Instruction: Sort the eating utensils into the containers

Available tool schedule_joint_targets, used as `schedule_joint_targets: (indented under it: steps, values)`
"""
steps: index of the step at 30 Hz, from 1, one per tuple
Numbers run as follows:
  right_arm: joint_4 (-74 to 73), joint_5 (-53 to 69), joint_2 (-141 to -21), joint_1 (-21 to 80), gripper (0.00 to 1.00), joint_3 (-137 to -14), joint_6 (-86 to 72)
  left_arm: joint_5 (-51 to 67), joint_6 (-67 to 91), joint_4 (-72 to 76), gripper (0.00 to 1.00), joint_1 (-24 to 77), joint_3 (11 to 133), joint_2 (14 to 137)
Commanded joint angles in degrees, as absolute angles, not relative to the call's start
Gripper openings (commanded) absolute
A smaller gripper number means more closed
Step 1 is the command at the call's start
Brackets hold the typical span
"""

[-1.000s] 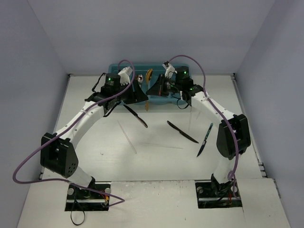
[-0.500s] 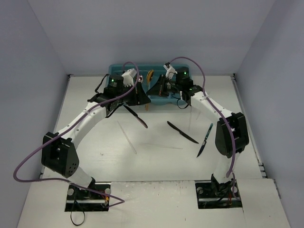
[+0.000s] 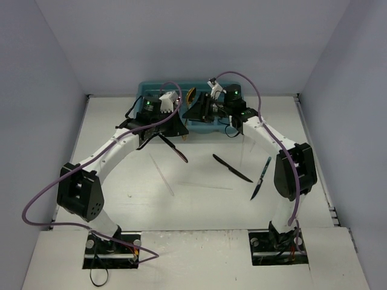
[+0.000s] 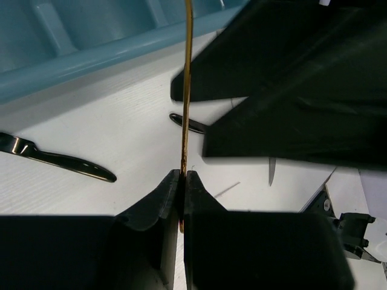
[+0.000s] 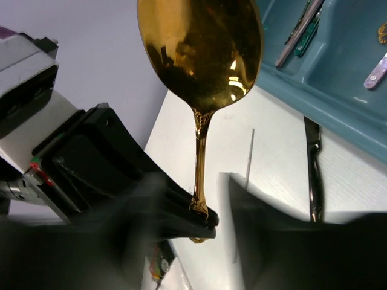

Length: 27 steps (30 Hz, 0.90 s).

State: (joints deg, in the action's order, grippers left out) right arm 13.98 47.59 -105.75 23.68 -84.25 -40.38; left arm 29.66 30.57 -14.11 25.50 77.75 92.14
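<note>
Left gripper (image 4: 183, 176), open a second ago, has swung right toward its partner and clamped shut on the handle tip of the shiny gold metal spoon (image 5: 199, 54). The right gripper (image 5: 192, 181), which gripped it before, has parted its jaws.

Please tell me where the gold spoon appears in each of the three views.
Top external: gold spoon at upper centre, between the two wrists, in front of the teal tray.
Left wrist: seen edge-on as a thin gold line rising from the shut left gripper; tray at top left.
Right wrist: bowl fills top centre, handle running down; tray at top right.
Shared landmark: the teal tray.
</note>
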Motion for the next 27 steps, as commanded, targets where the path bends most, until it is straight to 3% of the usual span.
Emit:
schedule_joint_targets:
  steps: [1,4,11,17,27]
  values:
    - [19.51,52.02,-102.39,21.53,0.62,-86.74,-39.82,28.13,27.78,-12.48,0.0,24.61,84.1,91.84]
    - [19.34,53.62,-100.68,17.19,0.69,-85.96,-38.48,27.19,26.23,-13.25,0.0,22.07,90.32,95.58]
    - [15.4,53.84,-94.98,5.61,0.69,-80.89,-29.42,25.6,29.85,-15.22,0.0,16.62,109.32,110.89]
    - [1.77,45.49,-89.66,3.21,0.66,-78.71,-12.15,24.92,28.92,-14.06,0.0,16.26,114.21,119.48]
    - [-3.14,42.14,-84.38,3.25,0.63,-72.79,-4.46,25.14,29.44,-13.03,0.0,16.26,115.38,125.43]
